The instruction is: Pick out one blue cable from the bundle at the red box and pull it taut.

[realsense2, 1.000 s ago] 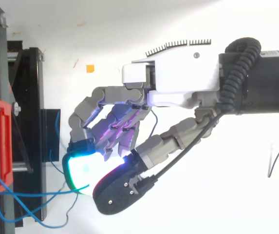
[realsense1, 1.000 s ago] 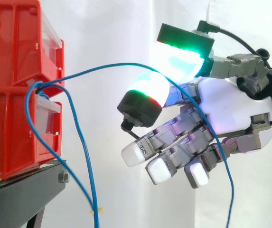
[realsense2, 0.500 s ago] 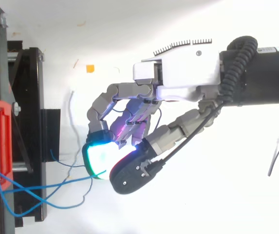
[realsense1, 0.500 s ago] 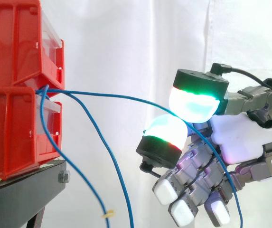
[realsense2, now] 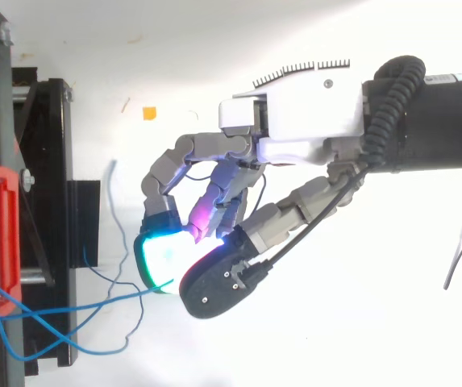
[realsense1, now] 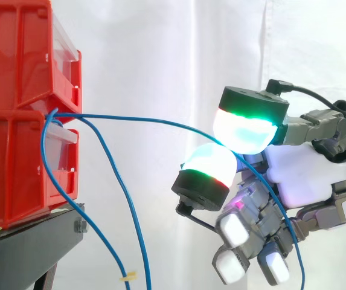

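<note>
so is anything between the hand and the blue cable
Nothing visible. The hand pinches the blue cable between its pads, and the span back to the red bins runs free, other strands hanging below.

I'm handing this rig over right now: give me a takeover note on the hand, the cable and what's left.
Hand: shut on one blue cable, pinched between thumb and finger pads, out to the right of the red box.
Cable: runs from the box front to the pinch in a shallow arc; its tail drops below the hand. Other loose strands hang beside the black stand.
Done: one cable singled out and gripped.
Left: pull further from the box until the arc straightens, probably a short move.
</note>
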You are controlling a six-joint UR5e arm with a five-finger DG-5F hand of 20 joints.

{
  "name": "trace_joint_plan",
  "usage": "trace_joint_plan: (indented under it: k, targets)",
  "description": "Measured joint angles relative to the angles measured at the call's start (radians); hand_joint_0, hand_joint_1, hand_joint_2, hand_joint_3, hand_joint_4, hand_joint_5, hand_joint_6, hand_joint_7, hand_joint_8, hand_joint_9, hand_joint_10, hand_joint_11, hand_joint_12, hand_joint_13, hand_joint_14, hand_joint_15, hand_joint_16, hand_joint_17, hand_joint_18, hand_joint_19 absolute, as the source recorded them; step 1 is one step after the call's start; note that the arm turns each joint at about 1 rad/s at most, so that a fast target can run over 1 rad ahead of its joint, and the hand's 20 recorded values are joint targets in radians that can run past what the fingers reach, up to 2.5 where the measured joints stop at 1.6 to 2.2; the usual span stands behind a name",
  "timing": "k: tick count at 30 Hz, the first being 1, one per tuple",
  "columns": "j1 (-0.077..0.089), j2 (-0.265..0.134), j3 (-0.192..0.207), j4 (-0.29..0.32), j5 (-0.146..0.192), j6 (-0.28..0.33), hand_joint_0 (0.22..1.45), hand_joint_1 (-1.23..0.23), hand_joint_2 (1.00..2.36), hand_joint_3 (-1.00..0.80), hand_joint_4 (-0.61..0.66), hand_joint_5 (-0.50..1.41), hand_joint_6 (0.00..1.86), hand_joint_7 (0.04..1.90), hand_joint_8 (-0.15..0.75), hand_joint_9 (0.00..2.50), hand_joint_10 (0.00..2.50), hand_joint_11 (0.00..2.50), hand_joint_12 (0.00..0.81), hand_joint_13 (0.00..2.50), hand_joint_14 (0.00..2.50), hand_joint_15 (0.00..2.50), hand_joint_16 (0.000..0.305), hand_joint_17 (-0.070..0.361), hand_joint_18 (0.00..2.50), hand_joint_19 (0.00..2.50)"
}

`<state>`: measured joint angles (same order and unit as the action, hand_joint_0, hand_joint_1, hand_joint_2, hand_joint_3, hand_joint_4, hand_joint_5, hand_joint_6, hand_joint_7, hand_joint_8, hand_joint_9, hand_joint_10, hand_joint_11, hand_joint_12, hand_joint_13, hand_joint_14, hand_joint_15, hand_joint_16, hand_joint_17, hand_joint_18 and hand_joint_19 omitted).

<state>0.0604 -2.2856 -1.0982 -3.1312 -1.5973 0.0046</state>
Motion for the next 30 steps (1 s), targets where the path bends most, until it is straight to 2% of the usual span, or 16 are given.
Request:
trace_joint_plan:
  k: [14, 25, 30]
  targets:
    - [0.004, 0.0, -0.003, -0.004, 0.006, 0.008, 0.58, -0.81, 1.01, -0.03, -0.22, -0.05, 0.88, 1.1, 0.344, 1.1, 0.01, 0.34, 0.411, 0.86, 0.01, 0.29, 0.062, 0.139, 1.0, 0.41]
    - [-0.001, 0.011, -0.005, -0.005, 0.004, 0.007, 0.59, -0.81, 1.01, -0.03, -0.2, -0.05, 0.87, 1.12, 0.345, 1.28, 0.02, 0.48, 0.384, 0.94, 0.01, 0.31, 0.058, 0.131, 1.03, 0.38]
    - [0.0, 0.011, -0.005, -0.002, 0.007, 0.021, 0.59, -0.81, 1.01, -0.03, -0.2, -0.05, 0.87, 1.13, 0.353, 1.4, 0.02, 0.6, 0.365, 1.05, 0.01, 0.39, 0.055, 0.125, 1.08, 0.38]
